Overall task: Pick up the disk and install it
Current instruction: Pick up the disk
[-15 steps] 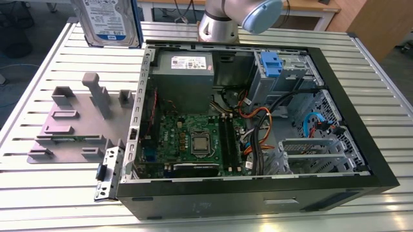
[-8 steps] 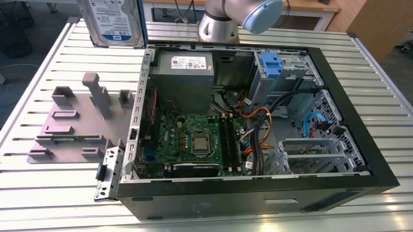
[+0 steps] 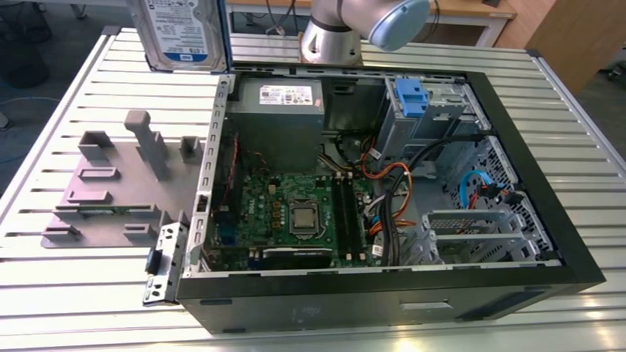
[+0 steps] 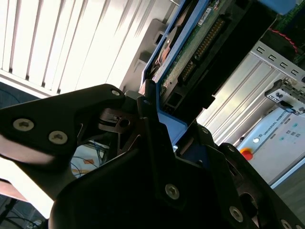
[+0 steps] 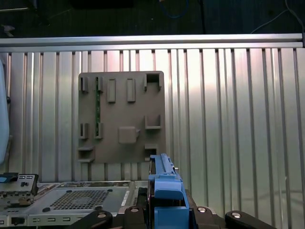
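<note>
Disk [image 3: 184, 33] hangs upright above the table's far edge at the exterior view's left, just outside the open computer case [image 3: 342, 304]. Its upper part is cut off by the frame. In the second wrist view I see the gripper [image 4: 174, 121] clamped tight on the disk's blue rail [image 4: 174, 126]. The contact itself is partly masked by black housing. Slatted aluminium table [image 3: 98, 293] carries a grey fixture plate [image 3: 108, 198]. Dark floor beyond.

Bright overhead light; glare streaks on ribbed table [image 3: 411, 339]; computer case [image 3: 342, 304] interior shadowed.
</note>
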{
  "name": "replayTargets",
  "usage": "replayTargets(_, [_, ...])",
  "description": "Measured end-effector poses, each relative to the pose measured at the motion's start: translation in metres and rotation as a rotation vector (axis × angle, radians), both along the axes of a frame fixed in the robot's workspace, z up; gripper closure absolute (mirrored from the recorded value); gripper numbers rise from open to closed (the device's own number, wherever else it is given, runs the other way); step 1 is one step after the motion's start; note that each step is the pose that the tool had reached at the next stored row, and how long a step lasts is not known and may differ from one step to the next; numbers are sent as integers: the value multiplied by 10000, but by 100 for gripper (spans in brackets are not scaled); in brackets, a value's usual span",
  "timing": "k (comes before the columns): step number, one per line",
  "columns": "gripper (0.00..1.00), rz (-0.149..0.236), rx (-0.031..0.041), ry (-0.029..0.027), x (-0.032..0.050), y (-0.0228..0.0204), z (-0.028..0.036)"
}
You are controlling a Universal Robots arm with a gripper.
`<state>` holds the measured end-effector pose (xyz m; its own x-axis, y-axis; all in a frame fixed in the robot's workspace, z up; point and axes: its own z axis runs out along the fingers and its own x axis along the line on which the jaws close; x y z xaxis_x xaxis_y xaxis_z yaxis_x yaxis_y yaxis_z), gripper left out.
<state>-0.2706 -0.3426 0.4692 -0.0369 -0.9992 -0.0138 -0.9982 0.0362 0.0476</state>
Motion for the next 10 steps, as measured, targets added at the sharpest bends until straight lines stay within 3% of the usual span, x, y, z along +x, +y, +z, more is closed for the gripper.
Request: replayTargets(10, [63, 1, 0, 3, 131, 0, 0])
